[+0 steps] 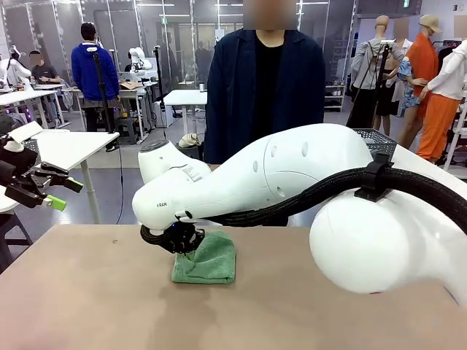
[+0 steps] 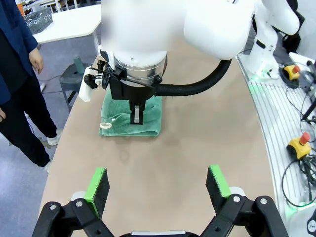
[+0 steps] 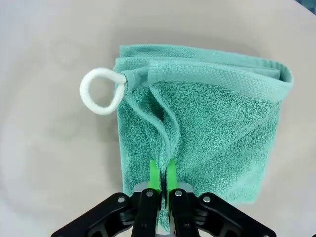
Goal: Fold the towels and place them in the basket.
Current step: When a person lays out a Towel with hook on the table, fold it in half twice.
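A green towel (image 1: 210, 261) lies folded into a small rectangle on the tan table (image 1: 87, 306), just in front of the person. My right gripper (image 1: 180, 244) points straight down onto its left edge. In the right wrist view its fingers (image 3: 154, 174) stand together, and a ridge of the towel (image 3: 212, 128) runs in between the green pads. The towel's white corner loop (image 3: 101, 91) lies flat beside it. My left gripper (image 2: 158, 180) hovers open well above the table, looking at the towel (image 2: 150, 118) from a distance, and shows at the far left (image 1: 62, 193). The dark mesh basket (image 1: 379, 140) stands behind my right arm.
A person in a dark coat (image 1: 266, 87) stands at the far side of the table, one hand (image 2: 35, 58) hanging at the side. The basket (image 2: 37, 19) sits on a white side table. An emergency stop button (image 2: 301, 145) and cables lie past the table's edge.
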